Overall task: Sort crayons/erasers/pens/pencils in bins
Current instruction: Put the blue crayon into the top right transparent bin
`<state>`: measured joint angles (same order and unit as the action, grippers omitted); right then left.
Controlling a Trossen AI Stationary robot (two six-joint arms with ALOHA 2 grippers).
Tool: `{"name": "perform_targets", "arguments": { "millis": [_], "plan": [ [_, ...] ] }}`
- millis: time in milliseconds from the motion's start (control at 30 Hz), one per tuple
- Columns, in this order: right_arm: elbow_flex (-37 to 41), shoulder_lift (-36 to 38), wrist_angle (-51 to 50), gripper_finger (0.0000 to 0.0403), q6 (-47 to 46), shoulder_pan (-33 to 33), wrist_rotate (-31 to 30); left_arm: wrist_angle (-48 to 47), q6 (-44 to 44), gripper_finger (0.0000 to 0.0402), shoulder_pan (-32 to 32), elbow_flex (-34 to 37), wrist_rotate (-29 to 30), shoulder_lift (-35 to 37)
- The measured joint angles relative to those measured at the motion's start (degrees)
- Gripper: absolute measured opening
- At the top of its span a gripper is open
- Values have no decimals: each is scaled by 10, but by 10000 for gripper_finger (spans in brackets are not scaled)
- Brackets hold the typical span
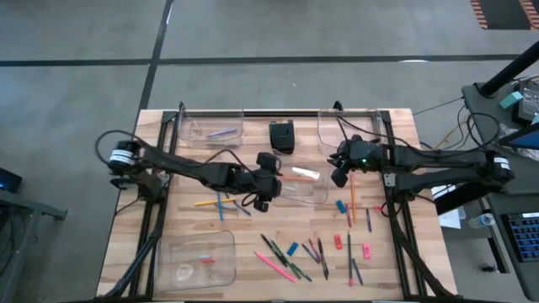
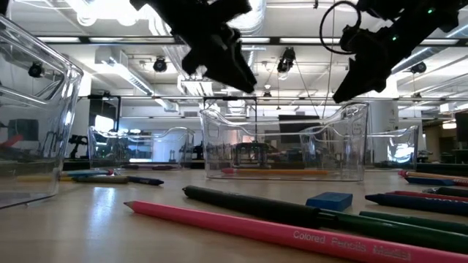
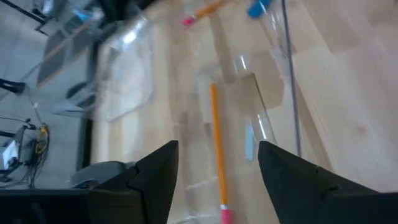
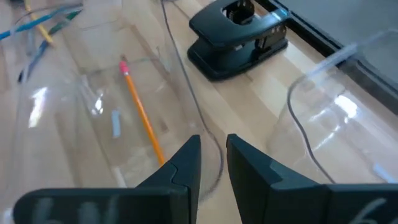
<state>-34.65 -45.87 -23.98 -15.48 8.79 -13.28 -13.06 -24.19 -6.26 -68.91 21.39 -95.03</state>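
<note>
Pencil [image 3: 216,137] lies in bin [image 3: 264,118] beneath open left end effector [image 3: 217,171].

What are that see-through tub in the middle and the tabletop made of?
The middle bin looks like clear glossy plastic: the orange pencil inside shows through its walls, which catch bright glare. The table looks like pale wood, with grain and board seams visible and a smooth, faintly shiny finish.

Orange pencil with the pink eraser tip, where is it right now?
The orange pencil lies inside the middle bin, just right of the left gripper in the high view, below the black box.
</note>
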Motion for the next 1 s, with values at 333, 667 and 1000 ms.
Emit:
{"name": "perform_targets", "arguments": {
  "millis": [333, 667, 1000],
  "plan": [
    [-5, 100, -120, 68, -76, -41, -3, 103, 57, 207, 3, 154, 0, 196],
    [5, 98, -84, 68, -69, -97, -70, -23, 271, 207, 3, 264, -50, 351],
    [10, 96, -33, 68, -34, -97, -78, -232, 312, 207, 10, 239, -183, 282]
  ]
}}
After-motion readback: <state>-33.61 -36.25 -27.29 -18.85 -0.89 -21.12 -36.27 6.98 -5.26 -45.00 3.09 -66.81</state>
